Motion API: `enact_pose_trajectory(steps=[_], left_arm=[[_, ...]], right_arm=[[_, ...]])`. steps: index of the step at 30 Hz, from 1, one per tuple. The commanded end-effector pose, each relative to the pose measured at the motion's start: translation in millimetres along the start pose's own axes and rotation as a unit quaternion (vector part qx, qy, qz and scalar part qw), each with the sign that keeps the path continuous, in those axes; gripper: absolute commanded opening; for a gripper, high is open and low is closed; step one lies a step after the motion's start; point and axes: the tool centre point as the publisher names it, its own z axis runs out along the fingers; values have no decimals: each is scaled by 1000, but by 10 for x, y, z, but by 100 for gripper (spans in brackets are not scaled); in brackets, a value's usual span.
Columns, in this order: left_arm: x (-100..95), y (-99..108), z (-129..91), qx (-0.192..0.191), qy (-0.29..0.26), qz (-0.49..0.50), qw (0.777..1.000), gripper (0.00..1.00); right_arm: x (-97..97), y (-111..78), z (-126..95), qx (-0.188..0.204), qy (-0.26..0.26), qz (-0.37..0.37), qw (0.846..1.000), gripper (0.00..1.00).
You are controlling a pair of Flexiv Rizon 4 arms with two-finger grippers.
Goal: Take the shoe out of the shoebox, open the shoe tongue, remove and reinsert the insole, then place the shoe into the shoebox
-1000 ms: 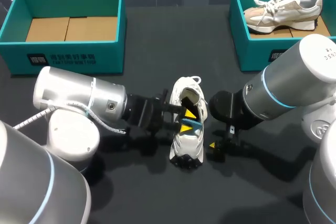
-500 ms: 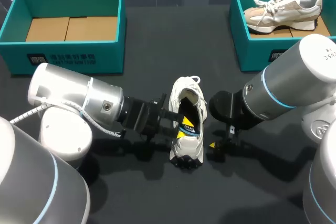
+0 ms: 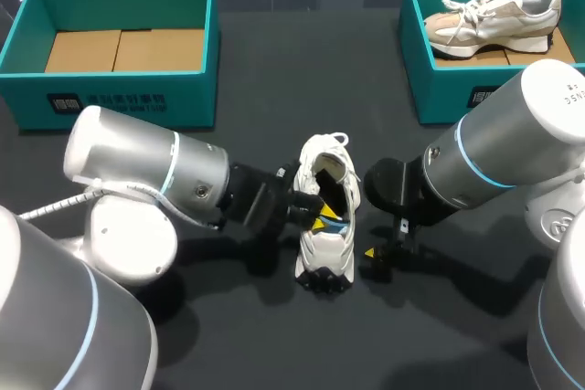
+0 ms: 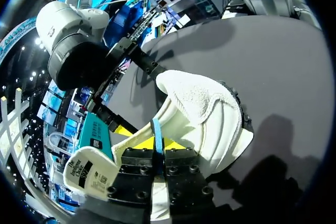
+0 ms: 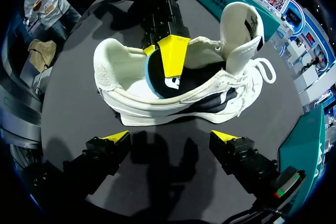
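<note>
A white shoe (image 3: 327, 226) stands upright on the dark table between my two arms, its tongue (image 5: 241, 30) pulled up and back. My left gripper (image 3: 320, 216) reaches into the shoe's opening from the left. In the left wrist view its fingers (image 4: 156, 148) are pressed together on the thin blue edge of the insole (image 4: 156, 132). The right wrist view shows one of the left gripper's yellow fingertips (image 5: 173, 56) on the dark insole (image 5: 157, 80) inside the shoe (image 5: 131, 100). My right gripper (image 5: 173, 142) is held above the table beside the shoe's right side, open and holding nothing.
An empty teal shoebox (image 3: 119, 89) with a cardboard floor stands at the back left. A second teal shoebox (image 3: 448, 89) at the back right holds a beige sneaker (image 3: 494, 15). My right arm's big grey link (image 3: 512, 134) lies in front of that box.
The left gripper's fingers have closed together inside the shoe, onto the insole edge, and the left arm has shifted slightly toward the shoe. The right arm and shoe have not moved.
</note>
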Motion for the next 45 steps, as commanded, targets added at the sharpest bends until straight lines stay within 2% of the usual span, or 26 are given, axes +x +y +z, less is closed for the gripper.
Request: enact_pose_trajectory(steps=[1, 9, 10, 11, 12, 16, 21, 32, 33, 35, 39, 45], left_arm=[[-7, 114, 104, -21, 0, 5, 1000, 0], [-24, 115, 37, -10, -9, -39, 999, 0], [-27, 93, 22, -7, -10, -44, 999, 2], [-33, 76, 3, -5, -12, -44, 999, 19], [-38, 56, -16, 1, -14, -54, 998, 26], [-50, -47, -83, 18, -19, -69, 997, 35], [-44, -173, -137, 37, -15, -81, 996, 39], [3, -320, -101, 62, 5, -90, 994, 31], [13, -327, -91, 62, 7, -89, 994, 25], [38, -336, -60, 65, 15, -90, 994, 0], [65, -327, 6, 64, 24, -74, 995, 0], [49, -115, 98, 18, 25, -8, 999, 0]], right_arm=[[16, -8, -2, 0, -1, 0, 1000, 100], [16, -8, -2, 0, -1, 0, 1000, 100], [16, -8, -2, 0, -1, 0, 1000, 100], [16, -8, -2, 0, -1, 0, 1000, 100], [16, -8, -2, 0, -1, 0, 1000, 100], [16, -8, -2, 0, -1, 0, 1000, 100], [16, -8, -2, 0, -1, 0, 1000, 100], [16, -8, -2, 0, -1, 0, 1000, 100], [16, -8, -2, 0, -1, 0, 1000, 100], [16, -8, -2, 0, -1, 0, 1000, 100], [16, -8, -2, 0, -1, 0, 1000, 100], [16, -8, -2, 0, -1, 0, 1000, 100]])
